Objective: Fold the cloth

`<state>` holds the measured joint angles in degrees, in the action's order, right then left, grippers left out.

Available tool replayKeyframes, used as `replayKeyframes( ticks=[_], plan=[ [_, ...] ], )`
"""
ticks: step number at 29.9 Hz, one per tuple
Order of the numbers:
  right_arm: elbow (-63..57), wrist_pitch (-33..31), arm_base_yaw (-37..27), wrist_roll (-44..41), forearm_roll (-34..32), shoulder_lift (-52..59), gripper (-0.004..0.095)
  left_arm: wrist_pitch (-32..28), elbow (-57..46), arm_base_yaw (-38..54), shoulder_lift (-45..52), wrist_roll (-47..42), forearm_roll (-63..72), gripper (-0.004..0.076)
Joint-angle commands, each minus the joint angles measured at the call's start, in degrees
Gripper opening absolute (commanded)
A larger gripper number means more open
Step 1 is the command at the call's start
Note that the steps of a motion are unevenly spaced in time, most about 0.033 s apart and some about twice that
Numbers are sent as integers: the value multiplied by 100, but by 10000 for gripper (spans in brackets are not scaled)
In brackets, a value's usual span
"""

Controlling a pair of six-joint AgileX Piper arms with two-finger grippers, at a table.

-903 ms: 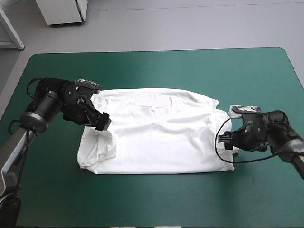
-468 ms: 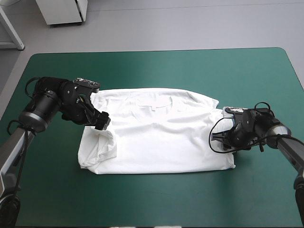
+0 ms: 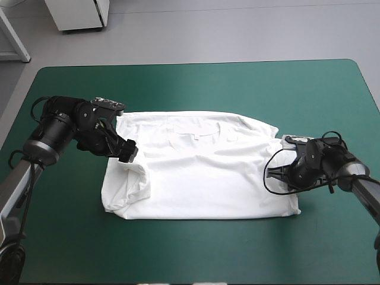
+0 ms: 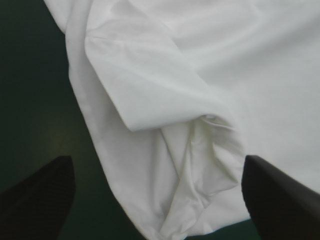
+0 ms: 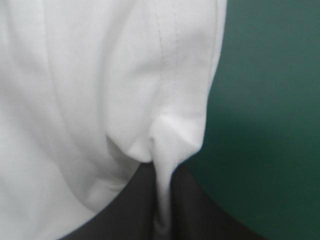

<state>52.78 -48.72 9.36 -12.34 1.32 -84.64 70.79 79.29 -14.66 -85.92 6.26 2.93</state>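
Observation:
The white T-shirt (image 3: 199, 169) lies spread flat on the teal-green cover (image 3: 196, 83), collar toward the far edge and both sides folded in. My left gripper (image 3: 127, 152) hovers open over the folded left sleeve; in the left wrist view its black fingers (image 4: 40, 192) stand wide apart with the creased sleeve fold (image 4: 165, 100) between them. My right gripper (image 3: 279, 176) sits low at the shirt's right edge. In the right wrist view the right gripper (image 5: 161, 175) is shut on a pinched ridge of the T-shirt (image 5: 75, 75).
Bare teal-green cover (image 5: 270, 100) lies beyond the shirt's right hem. Cover shows on all sides of the shirt, with wide bands toward the table's far edge and front edge (image 3: 196, 255).
My right gripper moved in to the shirt's right edge and shut on it. The shirt's right side shifted slightly rightward and nearer. The left arm stayed still.

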Motion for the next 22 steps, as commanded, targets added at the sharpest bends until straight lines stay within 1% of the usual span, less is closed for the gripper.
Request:
replayKeyframes(
  ticks=[1, 2, 4, 6, 9, 11, 17, 22],
  plan=[
    [115, -216, -30, -436, -507, 577, 23, 107, 187, -21, 233, 3, 68, 654],
    [115, -226, -30, -537, -564, 693, 23, 107, 187, -21, 233, 3, 68, 654],
    [115, -163, -30, -557, -475, 879, 21, 93, 187, -21, 233, 31, 68, 654],
    [136, -95, -30, -282, -132, 960, 21, 79, 187, -21, 233, 97, 68, 654],
    [141, -45, -17, 406, 595, 975, 21, 80, 187, -21, 233, 136, 68, 654],
    [141, -9, 82, 670, 928, 975, 21, 80, 187, -21, 233, 136, 68, 654],
    [141, 138, 764, 810, 956, 883, 21, 9, 187, -21, 233, 136, 89, 654],
    [141, 204, 1199, 874, 956, 351, 38, -25, 187, -21, 233, 136, 90, 654]
  ],
)
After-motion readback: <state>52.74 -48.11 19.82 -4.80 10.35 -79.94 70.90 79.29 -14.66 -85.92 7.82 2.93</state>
